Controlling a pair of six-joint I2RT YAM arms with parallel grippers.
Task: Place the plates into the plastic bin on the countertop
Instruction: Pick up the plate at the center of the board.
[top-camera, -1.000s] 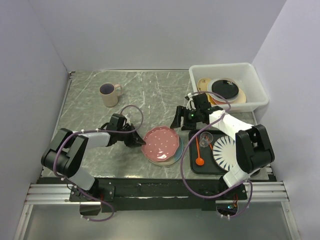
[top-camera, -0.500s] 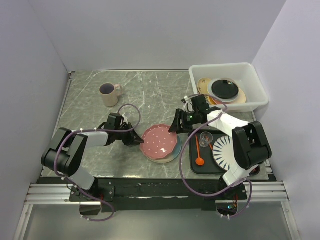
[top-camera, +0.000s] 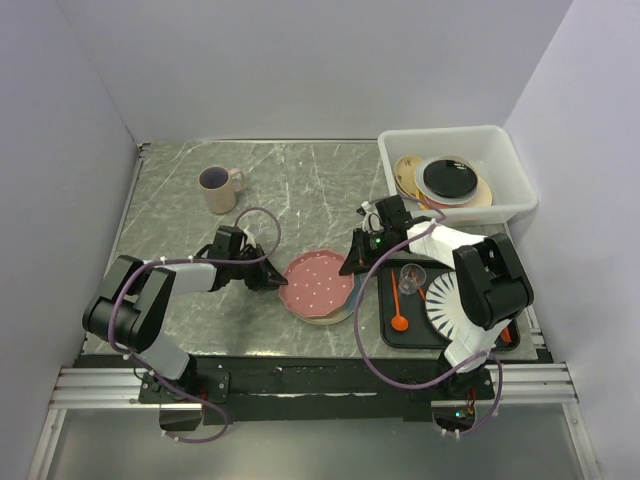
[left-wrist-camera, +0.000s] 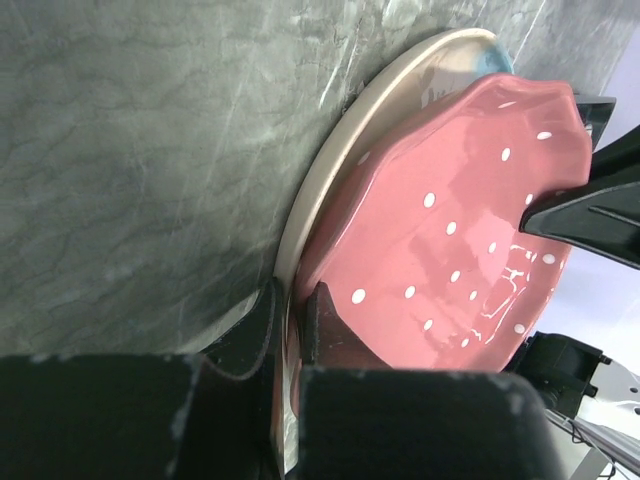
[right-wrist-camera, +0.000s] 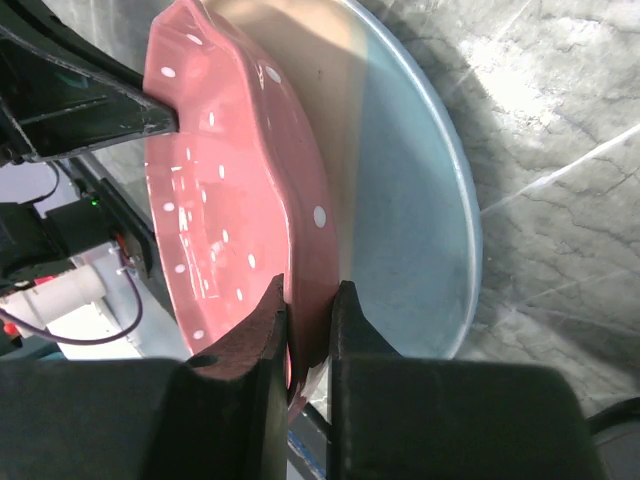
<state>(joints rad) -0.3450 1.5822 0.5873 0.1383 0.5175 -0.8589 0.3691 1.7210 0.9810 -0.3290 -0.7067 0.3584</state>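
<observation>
Grey-green marble countertop (top-camera: 300, 190), pale walls on 3 sides, 2 arms reaching in from the near edge.

Front and centre, pink dotted plate (top-camera: 318, 283), pinched from both sides at once. On its left rim, left gripper (top-camera: 270, 280), clamped down tight on the edge. From the left wrist camera, 2 dark fingers (left-wrist-camera: 262, 320) squeezing the scalloped pink rim, barely a sliver of gap. On the right rim, right gripper (top-camera: 351, 266), likewise closed hard on the plate. From the right wrist camera, both fingers (right-wrist-camera: 345, 310) nipped onto the thin pink edge.

Pink plate tipped at an angle, sitting over a pale plate (top-camera: 338, 318) flat on the countertop, cream toward one side, light blue toward the other. Contact between the 2 plates: unclear.

Far right corner, plastic bin (top-camera: 505, 145), translucent white, standing on the countertop. Inside, black plate (top-camera: 449, 178) on top of paler plates. Pink plate well apart from the bin, not yet in.

Just right of the pink plate, black tray (top-camera: 385, 335) with a striped plate (top-camera: 447, 303), an orange spoon (top-camera: 398, 305) and a small glass (top-camera: 410, 277). Back left, cream mug (top-camera: 218, 188), upright, handle to the right, well clear of both arms.
</observation>
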